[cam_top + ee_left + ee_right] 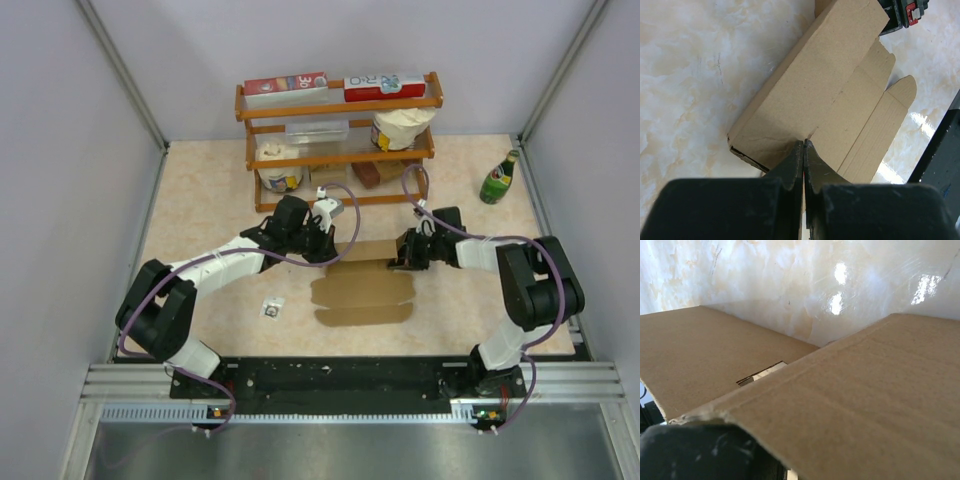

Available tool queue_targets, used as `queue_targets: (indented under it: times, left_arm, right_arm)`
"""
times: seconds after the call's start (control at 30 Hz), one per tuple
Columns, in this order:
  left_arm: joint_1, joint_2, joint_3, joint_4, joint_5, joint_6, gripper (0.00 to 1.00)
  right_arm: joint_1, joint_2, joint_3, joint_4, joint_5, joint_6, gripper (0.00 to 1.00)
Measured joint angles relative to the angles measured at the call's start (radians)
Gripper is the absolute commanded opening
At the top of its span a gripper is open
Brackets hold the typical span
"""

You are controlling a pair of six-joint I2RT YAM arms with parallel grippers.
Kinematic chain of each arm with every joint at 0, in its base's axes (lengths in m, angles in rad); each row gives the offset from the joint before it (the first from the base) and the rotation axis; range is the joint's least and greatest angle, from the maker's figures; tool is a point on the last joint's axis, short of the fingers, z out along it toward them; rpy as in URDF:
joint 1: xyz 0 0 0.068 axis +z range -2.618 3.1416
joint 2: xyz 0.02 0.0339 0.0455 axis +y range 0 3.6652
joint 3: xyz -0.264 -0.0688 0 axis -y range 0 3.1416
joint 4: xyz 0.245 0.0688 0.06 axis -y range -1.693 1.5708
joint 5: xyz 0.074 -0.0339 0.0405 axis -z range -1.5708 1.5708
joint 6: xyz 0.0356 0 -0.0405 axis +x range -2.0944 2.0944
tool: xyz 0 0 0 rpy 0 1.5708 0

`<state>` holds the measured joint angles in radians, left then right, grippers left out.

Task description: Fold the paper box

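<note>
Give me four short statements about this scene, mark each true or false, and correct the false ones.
1. The paper box lies on the table. True.
2. The paper box is fully closed. False: its near flaps lie spread flat on the table.
3. The green bottle stands upright. True.
4. The left gripper is wide open. False: its jaws are shut, with the tips at the box.

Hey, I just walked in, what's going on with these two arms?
Two robot arms are folding the paper box on the table. The left gripper and right gripper are at opposite ends of it, both with jaws shut. The box is partly formed, its front flaps lying flat on the near side. Whether either pinches cardboard isn't clear.
</note>
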<state>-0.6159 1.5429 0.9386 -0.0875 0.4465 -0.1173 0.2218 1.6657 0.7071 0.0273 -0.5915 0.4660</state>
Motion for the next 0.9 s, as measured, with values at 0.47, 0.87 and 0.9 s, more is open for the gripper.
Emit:
queue_targets:
  times: [0.47, 0.87, 0.9]
  left_arm:
    - [0.000, 0.000, 0.000, -0.003, -0.014, -0.001, 0.00]
    - [0.000, -0.001, 0.012, -0.019, -0.026, -0.001, 0.00]
    - [0.000, -0.001, 0.013, -0.020, -0.027, -0.001, 0.00]
  right_arm:
    - [0.011, -0.152, 0.002, -0.149, 0.157, -0.046, 0.21]
    - [-0.072, -0.376, 0.024, -0.294, 0.240, -0.055, 0.28]
    - [-0.077, -0.385, 0.028, -0.306, 0.242, -0.054, 0.29]
